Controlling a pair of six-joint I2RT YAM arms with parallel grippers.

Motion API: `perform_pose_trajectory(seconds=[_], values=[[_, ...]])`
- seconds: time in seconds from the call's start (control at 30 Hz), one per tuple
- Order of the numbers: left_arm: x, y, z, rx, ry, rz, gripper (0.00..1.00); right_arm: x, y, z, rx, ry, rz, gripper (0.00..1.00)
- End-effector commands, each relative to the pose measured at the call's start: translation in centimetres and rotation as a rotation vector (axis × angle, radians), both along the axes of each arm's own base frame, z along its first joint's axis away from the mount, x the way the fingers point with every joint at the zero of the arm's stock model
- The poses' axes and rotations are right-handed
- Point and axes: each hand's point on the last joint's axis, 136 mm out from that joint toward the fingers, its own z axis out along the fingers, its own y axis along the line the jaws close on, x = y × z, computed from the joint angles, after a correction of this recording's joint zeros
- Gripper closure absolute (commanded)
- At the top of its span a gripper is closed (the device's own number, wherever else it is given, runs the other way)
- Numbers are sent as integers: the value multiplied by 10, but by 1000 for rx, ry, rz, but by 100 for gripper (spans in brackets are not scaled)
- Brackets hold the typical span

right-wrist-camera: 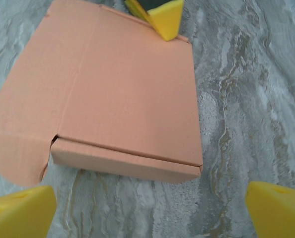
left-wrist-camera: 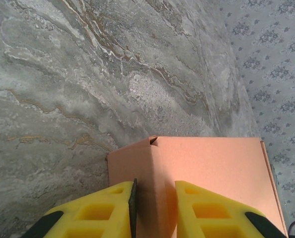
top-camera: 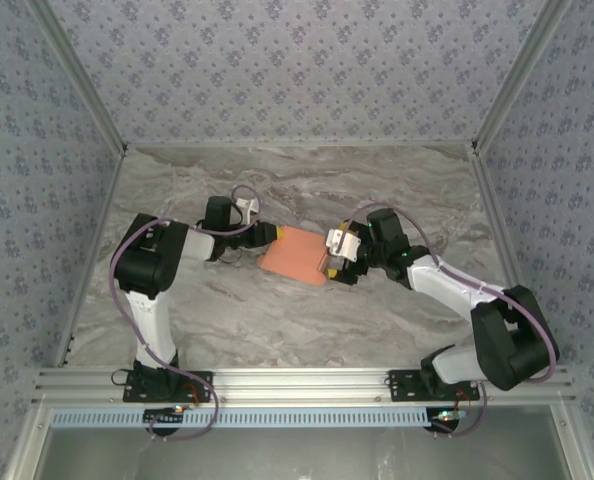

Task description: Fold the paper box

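Observation:
The salmon-orange paper box (top-camera: 295,255) lies with its lid down but the lid's front flap still sticking out, on the marble table, between the two arms. My left gripper (top-camera: 270,237) is shut on the box's left end. In the left wrist view its yellow fingers (left-wrist-camera: 112,210) pinch a folded corner wall of the paper box (left-wrist-camera: 217,163). My right gripper (top-camera: 337,260) stands wide open just off the box's right side. In the right wrist view its fingertips (right-wrist-camera: 18,213) sit apart at the bottom corners, with bare table between them. There the paper box (right-wrist-camera: 112,89) lies ahead with its front wall folded down, and the left gripper's fingertip (right-wrist-camera: 165,17) shows at its far edge.
Patterned walls (top-camera: 297,70) enclose the marble table (top-camera: 307,180) at the back and both sides. An aluminium rail (top-camera: 297,385) runs along the near edge at the arm bases. Bare marble lies behind and in front of the box.

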Motion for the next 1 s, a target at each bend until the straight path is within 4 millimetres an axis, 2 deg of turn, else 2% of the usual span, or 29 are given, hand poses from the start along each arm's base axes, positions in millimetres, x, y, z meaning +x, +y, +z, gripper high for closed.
perform_pose_trajectory(seconds=[0.0, 0.23, 0.33, 0.53, 0.6, 0.63, 0.67, 0.8, 0.83, 0.9, 0.97], values=[[-25, 26, -72, 159, 221, 65, 77, -10, -8, -15, -159, -118, 142, 0], [-25, 26, -74, 161, 223, 66, 78, 13, -1, -23, -377, -409, 183, 0], [-24, 26, -75, 160, 225, 66, 78, 21, 11, -19, -407, -544, 191, 0], [-25, 26, -75, 156, 229, 62, 78, 29, 31, -28, -422, -655, 211, 2], [-26, 25, -76, 155, 232, 60, 78, 28, 39, -31, -426, -662, 233, 7], [-27, 25, -76, 155, 232, 59, 78, 29, 42, -33, -432, -662, 239, 12], [-26, 25, -76, 154, 230, 59, 78, 30, 44, -33, -435, -670, 240, 20], [-25, 24, -74, 146, 230, 56, 78, 33, 49, -32, -422, -688, 236, 37], [-25, 24, -71, 142, 227, 56, 76, 32, 50, -30, -412, -684, 239, 37], [-24, 25, -66, 128, 222, 63, 72, 27, 52, -31, -399, -663, 248, 46], [-17, 29, -53, 92, 191, 102, 65, 23, 49, -35, -389, -611, 255, 52]])
